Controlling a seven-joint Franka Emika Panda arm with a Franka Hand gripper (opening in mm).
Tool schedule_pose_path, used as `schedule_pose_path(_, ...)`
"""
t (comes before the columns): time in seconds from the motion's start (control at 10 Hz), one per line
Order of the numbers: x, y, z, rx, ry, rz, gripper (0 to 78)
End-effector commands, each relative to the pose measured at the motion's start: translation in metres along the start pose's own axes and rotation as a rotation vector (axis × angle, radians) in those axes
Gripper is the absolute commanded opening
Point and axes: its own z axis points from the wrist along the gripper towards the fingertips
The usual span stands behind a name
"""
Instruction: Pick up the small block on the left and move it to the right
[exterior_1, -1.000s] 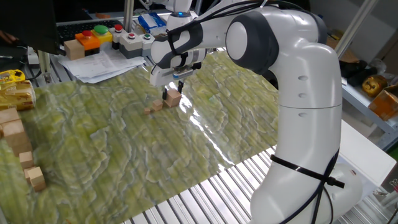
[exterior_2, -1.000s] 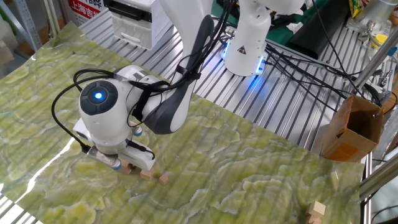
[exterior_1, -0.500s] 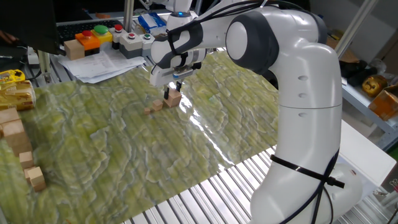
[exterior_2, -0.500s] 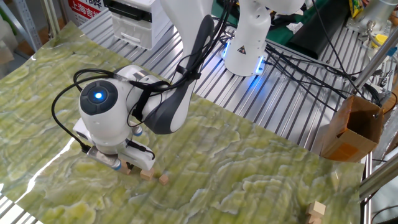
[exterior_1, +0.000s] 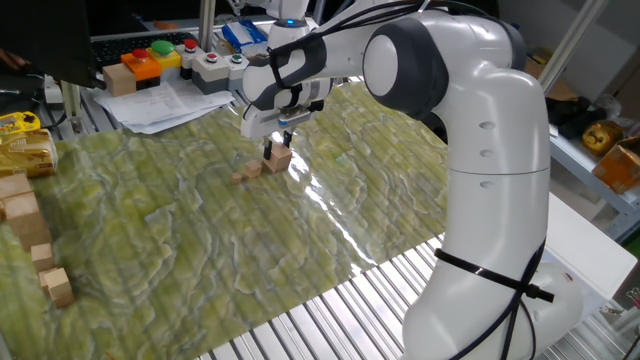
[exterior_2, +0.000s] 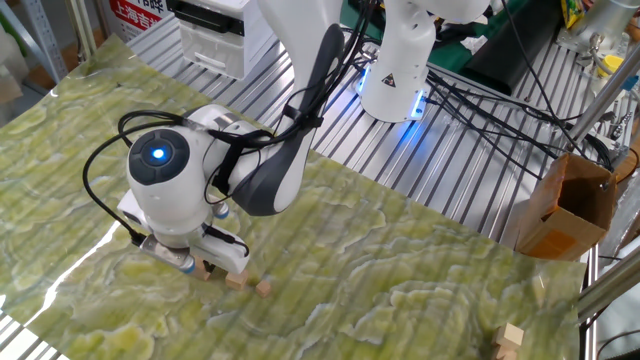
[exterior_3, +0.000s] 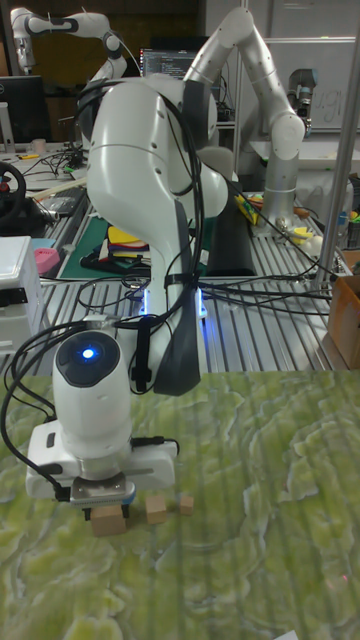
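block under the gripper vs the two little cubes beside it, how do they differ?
Size: the small block is clearly bigger than the two tiny cubes.
Place: the small block sits right below the gripper, between its fingers; the tiny cubes lie beside it with nothing around them.
Whether the fingers press the block cannot be told.
Shared: all are plain light-tan wood, resting on the green mat.

A robotics lab. A second arm (exterior_3: 255, 75) stands behind on slatted aluminium benches (exterior_2: 440, 215). Cables (exterior_2: 480, 95), monitors (exterior_3: 22, 105) and a button box (exterior_1: 175, 55) crowd the edges.
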Motion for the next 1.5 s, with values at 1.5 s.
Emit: schedule_pose_path(1.5,0.038,0.078,-0.094,-0.082,0.072,0.279,1.7)
